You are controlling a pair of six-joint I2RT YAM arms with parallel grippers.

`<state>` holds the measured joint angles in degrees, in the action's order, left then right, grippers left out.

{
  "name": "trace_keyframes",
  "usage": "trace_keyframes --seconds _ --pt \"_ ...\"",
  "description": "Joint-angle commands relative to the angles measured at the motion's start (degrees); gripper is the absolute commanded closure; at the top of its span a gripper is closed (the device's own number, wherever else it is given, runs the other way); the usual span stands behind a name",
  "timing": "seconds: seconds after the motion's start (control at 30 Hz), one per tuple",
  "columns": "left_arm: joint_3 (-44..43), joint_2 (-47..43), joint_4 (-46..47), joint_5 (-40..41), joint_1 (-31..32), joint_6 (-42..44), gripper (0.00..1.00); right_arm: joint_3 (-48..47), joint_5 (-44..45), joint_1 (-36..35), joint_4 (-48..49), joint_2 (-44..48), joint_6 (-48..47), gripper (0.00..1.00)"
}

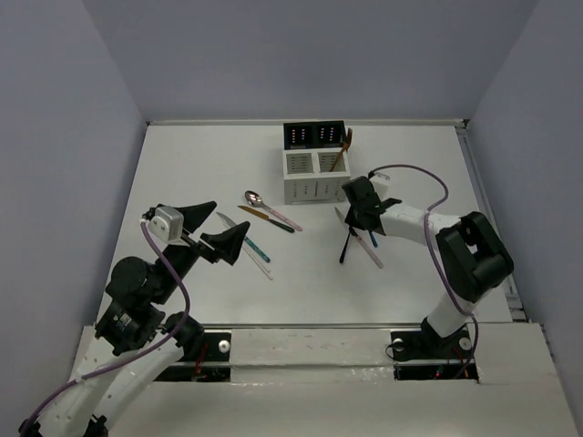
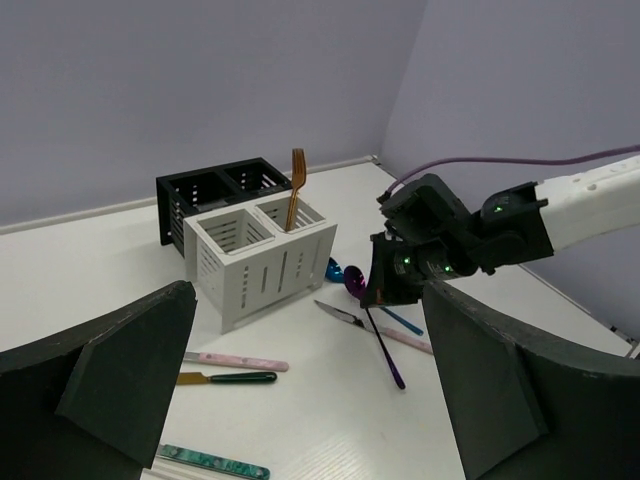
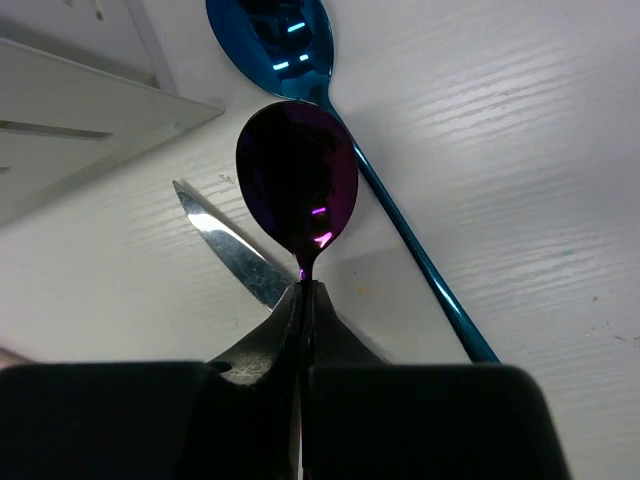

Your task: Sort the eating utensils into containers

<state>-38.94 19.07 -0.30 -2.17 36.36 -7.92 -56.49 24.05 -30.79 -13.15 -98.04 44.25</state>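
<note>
My right gripper (image 3: 305, 292) is shut on the neck of a purple spoon (image 3: 298, 195), whose bowl pokes out past the fingertips. In the top view the right gripper (image 1: 358, 215) is just in front of the containers (image 1: 314, 175), a caddy with white and black compartments, and the purple spoon's handle (image 1: 345, 246) slants down to the table. A blue spoon (image 3: 275, 40) and a pink-handled knife (image 1: 371, 248) lie under it. An orange fork (image 1: 342, 150) stands in the right white compartment. My left gripper (image 1: 231, 217) hangs open over a teal-handled utensil (image 1: 256, 247).
A pink-handled spoon (image 1: 271, 210) and a dark-handled knife (image 1: 266, 219) lie left of the caddy. The left wrist view shows the caddy (image 2: 262, 255), the pink handle (image 2: 238, 360) and the dark green handle (image 2: 228, 378). Walls enclose the table on three sides.
</note>
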Motion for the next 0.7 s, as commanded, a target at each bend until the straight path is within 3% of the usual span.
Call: trace_keyframes --seconds 0.0,0.13,0.37,0.5,0.67 --pt "0.18 -0.61 2.23 0.33 0.64 0.28 0.01 4.44 2.75 -0.33 9.79 9.08 -1.43 1.00" --pt "0.18 -0.35 2.14 0.50 0.64 0.36 0.01 7.97 0.92 -0.94 15.78 16.82 -5.22 1.00" --pt "0.09 0.44 1.88 1.64 0.64 0.28 0.01 5.09 -2.43 -5.24 18.06 24.99 -10.75 1.00" --pt "0.09 0.79 1.88 1.65 0.64 0.28 0.01 -1.05 -2.70 -5.25 22.80 23.69 -15.41 1.00" --pt "0.18 0.97 1.88 3.47 0.64 0.36 0.01 -11.61 1.17 -5.25 31.50 11.86 -26.39 1.00"
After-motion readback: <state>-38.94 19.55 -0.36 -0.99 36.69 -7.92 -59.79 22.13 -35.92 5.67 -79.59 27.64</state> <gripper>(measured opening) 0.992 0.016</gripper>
